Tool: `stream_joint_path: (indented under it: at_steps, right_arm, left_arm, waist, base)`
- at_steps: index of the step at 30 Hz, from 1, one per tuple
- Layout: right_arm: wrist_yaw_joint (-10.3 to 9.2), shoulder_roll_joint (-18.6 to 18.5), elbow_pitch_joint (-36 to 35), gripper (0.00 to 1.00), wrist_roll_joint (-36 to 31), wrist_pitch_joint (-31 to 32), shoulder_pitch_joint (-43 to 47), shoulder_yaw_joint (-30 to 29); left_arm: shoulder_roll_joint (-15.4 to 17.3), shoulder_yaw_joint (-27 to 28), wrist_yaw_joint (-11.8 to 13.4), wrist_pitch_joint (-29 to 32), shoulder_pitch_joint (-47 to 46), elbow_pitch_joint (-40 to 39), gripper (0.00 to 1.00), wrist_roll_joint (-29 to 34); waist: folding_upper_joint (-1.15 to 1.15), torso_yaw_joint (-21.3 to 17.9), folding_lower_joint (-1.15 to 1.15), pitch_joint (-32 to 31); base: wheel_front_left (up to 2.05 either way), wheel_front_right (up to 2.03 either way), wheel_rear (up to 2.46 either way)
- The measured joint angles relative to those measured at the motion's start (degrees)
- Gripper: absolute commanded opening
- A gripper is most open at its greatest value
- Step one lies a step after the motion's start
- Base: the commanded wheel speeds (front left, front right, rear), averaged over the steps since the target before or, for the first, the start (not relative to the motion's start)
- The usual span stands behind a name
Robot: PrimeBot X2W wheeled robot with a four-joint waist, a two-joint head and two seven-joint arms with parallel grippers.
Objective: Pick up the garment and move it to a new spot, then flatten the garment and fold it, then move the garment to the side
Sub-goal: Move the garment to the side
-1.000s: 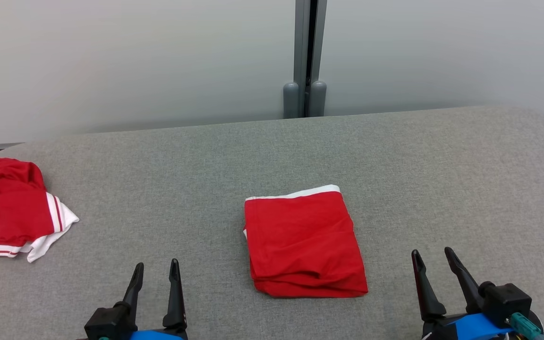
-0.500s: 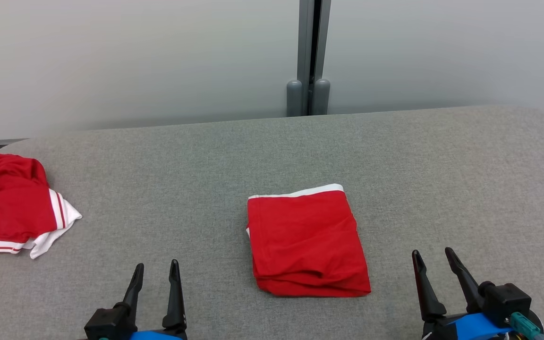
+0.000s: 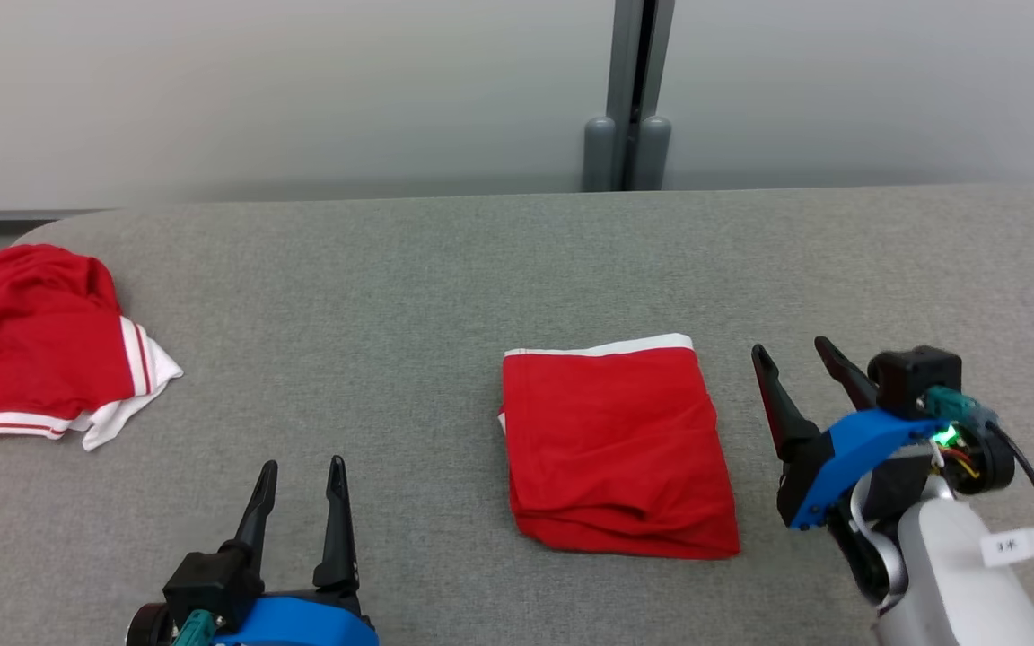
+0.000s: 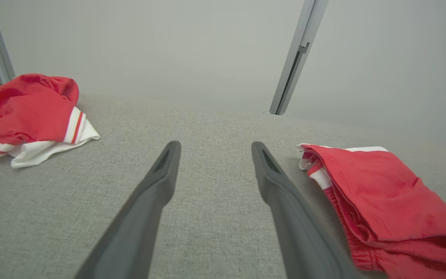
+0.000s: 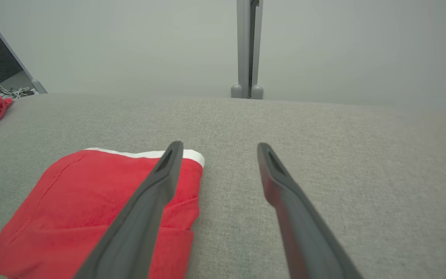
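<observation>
Lying folded centrally on the table (image 3: 373, 269), the red garment (image 3: 616, 449) looks soft, light, floppy, probably several loose layers; pinch its 3 o'clock edge, where the right gripper (image 3: 790, 346) hovers spread, left gripper (image 3: 302, 465) spread at 8 o'clock

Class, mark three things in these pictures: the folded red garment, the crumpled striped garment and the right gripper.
folded red garment (image 3: 617, 449): head view, middle of its top layer.
crumpled striped garment (image 3: 28, 345): head view, its red middle.
right gripper (image 3: 788, 347): head view, midway between its fingertips.
</observation>
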Motion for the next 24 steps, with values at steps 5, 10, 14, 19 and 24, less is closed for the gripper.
stream_joint_path:
  at_steps: [5,10,14,19,24]
  right_arm:
    - [0.00,-0.6,2.5,1.00,-1.3,12.6,-5.2,-0.6]
    - [-0.01,-3.6,5.0,1.00,1.2,21.8,-5.7,0.6]
    - [0.00,-5.0,6.4,1.00,4.0,26.7,-5.7,1.0]
    - [0.00,-6.2,6.4,0.44,7.6,29.0,-5.8,2.6]
    - [0.01,-6.9,5.1,0.00,9.6,26.9,-6.3,4.8]
  left_arm:
    - [-0.5,-0.1,-0.2,0.0,-0.9,-0.3,1.00,0.3]
    - [-1.1,-0.1,-0.6,0.0,-1.3,0.0,1.00,0.5]
    - [-1.3,0.5,-0.6,0.0,-1.4,0.0,1.00,0.6]
    - [-1.5,1.1,-1.0,0.0,-1.7,-0.2,1.00,1.2]
    - [-1.6,1.3,-1.6,0.0,-2.6,-1.4,1.00,2.8]
  waist:
    - [0.00,2.9,0.00,1.5]
    - [0.00,6.3,0.00,3.5]
    - [0.00,8.5,0.00,5.6]
    - [0.00,10.1,0.00,7.7]
    - [0.00,9.2,0.00,8.9]
  base:
    - [0.00,0.00,0.00]
    - [0.00,0.00,0.00]
    - [0.00,0.00,0.00]
    - [0.00,0.00,0.00]
    - [0.00,0.00,0.00]
